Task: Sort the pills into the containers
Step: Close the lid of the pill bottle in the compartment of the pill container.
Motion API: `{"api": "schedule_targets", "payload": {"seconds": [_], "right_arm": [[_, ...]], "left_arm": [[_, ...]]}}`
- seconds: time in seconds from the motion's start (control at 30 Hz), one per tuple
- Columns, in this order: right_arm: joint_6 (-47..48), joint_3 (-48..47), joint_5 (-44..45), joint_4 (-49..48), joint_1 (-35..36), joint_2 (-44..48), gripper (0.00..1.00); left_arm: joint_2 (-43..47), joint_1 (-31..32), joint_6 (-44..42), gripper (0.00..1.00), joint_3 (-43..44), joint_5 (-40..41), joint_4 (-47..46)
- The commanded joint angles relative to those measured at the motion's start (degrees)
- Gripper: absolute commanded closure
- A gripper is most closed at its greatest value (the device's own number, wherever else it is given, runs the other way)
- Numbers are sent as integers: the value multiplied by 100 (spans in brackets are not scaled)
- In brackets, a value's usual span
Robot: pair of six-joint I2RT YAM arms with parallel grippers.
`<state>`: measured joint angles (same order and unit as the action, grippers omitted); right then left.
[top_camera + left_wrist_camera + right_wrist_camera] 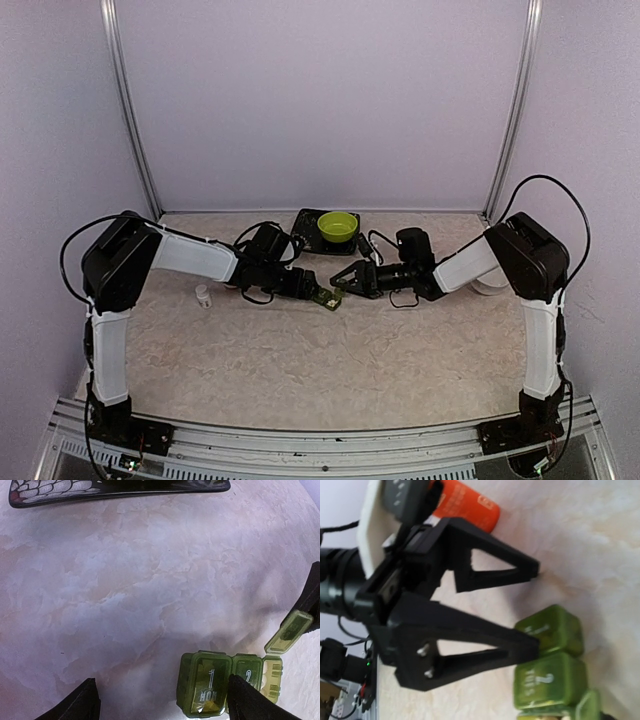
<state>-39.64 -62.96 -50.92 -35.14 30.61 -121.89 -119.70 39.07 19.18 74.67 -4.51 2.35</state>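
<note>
Two arms meeting over the middle of a marbled bench, seen from above and from both wrists. The containers, three small green boxes joined in a row, are set on the bench near its centre, just in front of a dark tray on which a lime-green bowl is carried. The first two boxes are shown closed and are marked "1 MON" and "2"; the lid of the third is raised and tilted outward. The left claw is held wide, with the first box between its fingers: one fingertip is seen at the second box, the other is kept well apart from the row. The right claw is likewise spread wide, and one of its fingers is placed against the tip of the raised lid; whether the lid is pinched cannot be told. An orange bottle is seen lying behind the left claw, and a small white bottle is stood beside the left arm.
</note>
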Motion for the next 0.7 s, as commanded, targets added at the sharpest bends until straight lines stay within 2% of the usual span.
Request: {"api": "schedule_targets", "payload": {"seconds": [0.0, 0.4, 0.53, 0.67], "right_arm": [[166, 59, -243, -112, 111, 257, 1], [337, 26, -325, 125, 285, 357, 5], [336, 20, -406, 147, 352, 291, 11], [424, -15, -368, 339, 367, 241, 21]], "left_arm": [[-244, 44, 32, 15, 18, -61, 112], [-298, 66, 55, 16, 78, -25, 186], [-296, 66, 68, 16, 76, -32, 187], [-315, 70, 74, 16, 90, -41, 200]]}}
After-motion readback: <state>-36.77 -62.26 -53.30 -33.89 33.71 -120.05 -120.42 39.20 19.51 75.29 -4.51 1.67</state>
